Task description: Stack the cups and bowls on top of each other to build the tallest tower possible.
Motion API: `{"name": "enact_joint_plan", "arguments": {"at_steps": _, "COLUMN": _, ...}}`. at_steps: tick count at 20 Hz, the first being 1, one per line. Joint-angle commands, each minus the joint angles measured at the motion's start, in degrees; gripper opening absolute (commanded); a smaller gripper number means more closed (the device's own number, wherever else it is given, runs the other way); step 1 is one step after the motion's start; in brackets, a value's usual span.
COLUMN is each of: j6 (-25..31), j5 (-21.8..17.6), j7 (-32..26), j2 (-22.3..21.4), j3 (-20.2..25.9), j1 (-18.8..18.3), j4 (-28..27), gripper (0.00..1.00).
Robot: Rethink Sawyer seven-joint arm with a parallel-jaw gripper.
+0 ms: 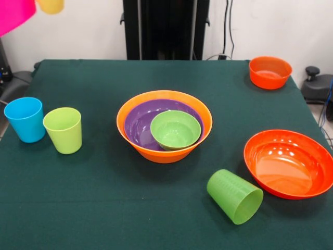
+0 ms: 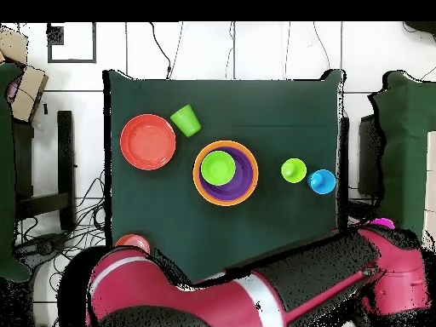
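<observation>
Tower (image 1: 164,125) sits mid-table (image 1: 104,208): large orange bowl (image 1: 156,151) holding the purple bowl (image 1: 138,125), small green bowl (image 1: 175,129) inside that. Beside it on one side stand my lime cup (image 1: 63,130) and blue cup (image 1: 25,119); on the other lie the tipped darker green cup (image 1: 235,196) and shallow red-orange bowl (image 1: 289,163). Pink bowl (image 1: 14,13) and yellow cup (image 1: 50,5) hang high beyond it. My arm (image 2: 255,294) shows; whether my claw is open, I cannot tell.

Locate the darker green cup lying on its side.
In the front view, the darker green cup lies at the table's near right, just left of the wide red-orange bowl.
</observation>
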Motion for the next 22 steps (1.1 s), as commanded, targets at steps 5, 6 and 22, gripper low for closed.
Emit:
{"name": "enact_joint_plan", "arguments": {"at_steps": 5, "j6": -0.30, "j5": 6.89, "j7": 26.14, "j2": 2.99, "j3": 5.82, "j1": 3.02, "j4": -4.56, "gripper": 0.00}}
{"name": "enact_joint_plan", "arguments": {"at_steps": 6, "j6": -0.66, "j5": 6.78, "j7": 27.38, "j2": 3.15, "j3": 5.42, "j1": 3.34, "j4": -4.82, "gripper": 0.00}}
{"name": "enact_joint_plan", "arguments": {"at_steps": 22, "j6": -8.73, "j5": 5.75, "j7": 51.08, "j2": 4.64, "j3": -2.94, "j1": 12.90, "j4": -8.94, "gripper": 0.00}}
